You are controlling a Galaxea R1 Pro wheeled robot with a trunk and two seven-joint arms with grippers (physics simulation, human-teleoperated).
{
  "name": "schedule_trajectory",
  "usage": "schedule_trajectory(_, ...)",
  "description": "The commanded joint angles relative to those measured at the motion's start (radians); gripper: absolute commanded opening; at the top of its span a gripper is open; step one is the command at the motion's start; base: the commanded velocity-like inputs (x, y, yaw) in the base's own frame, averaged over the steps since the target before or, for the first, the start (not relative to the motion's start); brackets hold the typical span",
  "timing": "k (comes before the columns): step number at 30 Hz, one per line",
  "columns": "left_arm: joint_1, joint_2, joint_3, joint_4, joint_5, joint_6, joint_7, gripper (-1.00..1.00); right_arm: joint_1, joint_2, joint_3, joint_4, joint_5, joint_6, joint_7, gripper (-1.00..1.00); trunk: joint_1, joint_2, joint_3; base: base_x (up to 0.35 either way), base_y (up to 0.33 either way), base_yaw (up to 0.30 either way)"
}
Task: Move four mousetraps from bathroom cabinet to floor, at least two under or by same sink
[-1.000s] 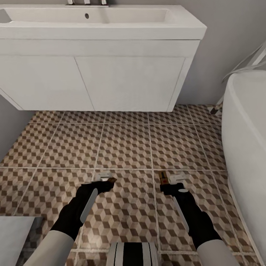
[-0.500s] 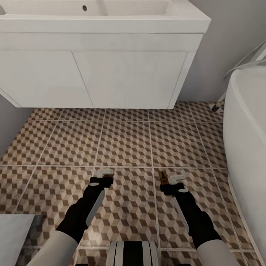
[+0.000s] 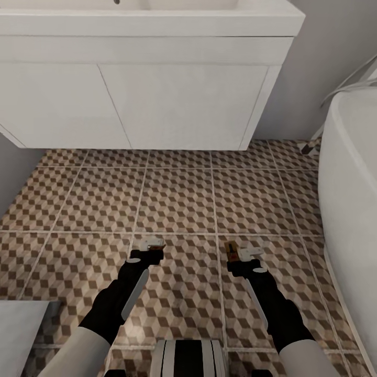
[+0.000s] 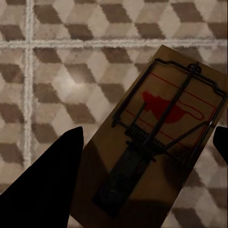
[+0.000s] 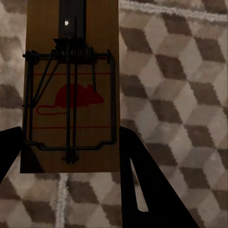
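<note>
Nearest the robot, the left pincer (image 3: pixel 148 250) and the right pincer (image 3: pixel 242 257) each stay closed on a mousetrap, well above the bathroom floor (image 3: pixel 178 199). Since a second ago the view has tilted down, and the left mousetrap (image 4: pixel 159 147) now shows less from the head. The right mousetrap (image 5: pixel 71 85) hangs high over the tiles. Farther on stands the sink (image 3: pixel 157 21). Both traps are still short of it, so release does not look close.

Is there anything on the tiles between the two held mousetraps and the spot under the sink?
Nothing visible. The bathroom floor lies bare between the left gripper's mousetrap, the right gripper's mousetrap and the sink vanity.
</note>
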Motion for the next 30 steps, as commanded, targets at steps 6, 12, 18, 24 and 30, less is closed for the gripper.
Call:
schedule_trajectory(6,0.0,0.001,-0.002,-0.021,0.01,0.004,-0.003,-1.0,0.0,0.0,0.002,-0.001,0.004,0.007,-0.001,-1.0,0.0,0.0,-0.01,0.0,0.0,0.0)
schedule_trajectory(12,0.0,0.0,-0.003,-0.03,0.011,0.006,-0.005,-1.0,-0.001,0.0,0.002,-0.001,0.004,0.006,-0.001,-1.0,0.0,0.0,-0.02,0.0,0.0,0.0)
schedule_trajectory(18,0.0,0.0,-0.003,-0.031,0.012,0.006,-0.006,-1.0,0.0,0.0,0.002,-0.001,0.004,0.006,-0.001,-1.0,0.0,0.0,-0.029,0.0,0.0,0.0)
schedule_trajectory(24,0.0,-0.002,-0.003,-0.031,0.012,0.006,-0.006,-1.0,0.0,0.0,0.002,-0.001,0.004,0.006,-0.001,-1.0,0.011,-0.021,-0.049,0.0,0.0,0.0)
schedule_trajectory(30,0.0,-0.002,-0.004,-0.029,0.012,0.006,-0.006,-1.0,0.0,0.0,0.002,-0.001,0.004,0.005,-0.001,-1.0,0.034,-0.063,-0.077,0.0,0.0,0.0)
